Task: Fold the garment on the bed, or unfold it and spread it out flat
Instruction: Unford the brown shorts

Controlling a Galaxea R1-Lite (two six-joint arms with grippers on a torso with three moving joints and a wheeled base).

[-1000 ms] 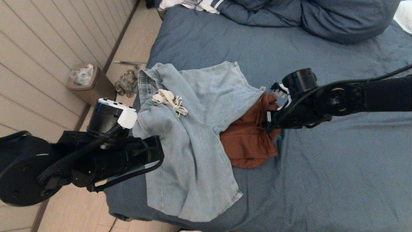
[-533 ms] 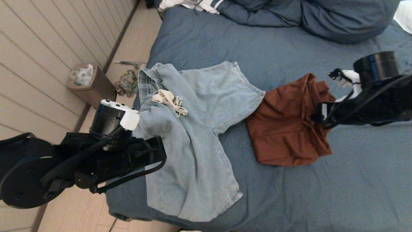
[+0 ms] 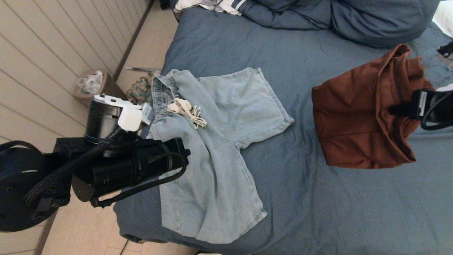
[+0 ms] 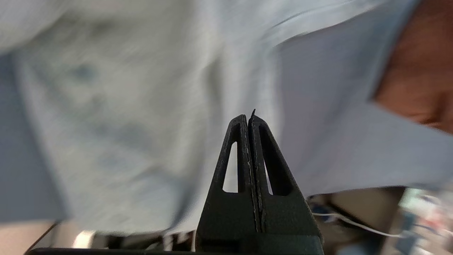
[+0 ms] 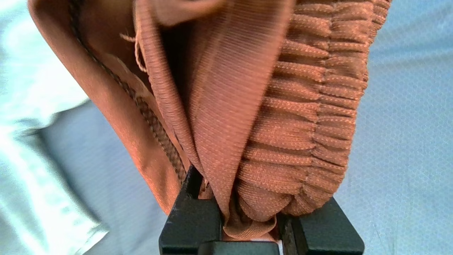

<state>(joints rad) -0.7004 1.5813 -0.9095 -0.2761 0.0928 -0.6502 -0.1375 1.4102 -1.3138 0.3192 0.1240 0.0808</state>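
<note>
A rust-brown garment (image 3: 357,117) with an elastic waistband hangs bunched over the right side of the bed (image 3: 318,212). My right gripper (image 3: 400,109) is shut on that waistband; in the right wrist view the gathered band (image 5: 283,106) fills the space between the black fingers (image 5: 191,216). Light blue denim shorts (image 3: 219,141) with a cream drawstring lie rumpled on the bed's left part. My left gripper (image 3: 185,153) hovers at their left edge, shut and empty; in the left wrist view its jaws (image 4: 248,120) are pressed together in front of the pale fabric (image 4: 141,106).
A bunched blue duvet (image 3: 354,17) and a white striped cloth (image 3: 212,5) lie at the far end. On the floor left of the bed stand a brown bin (image 3: 88,88) and a multicoloured bundle (image 3: 139,90). Bare blue cover lies between the garments.
My right gripper has pulled the rust-brown garment out from under the light blue shorts, rightward and farther back. The left arm has shifted slightly, still shut.
</note>
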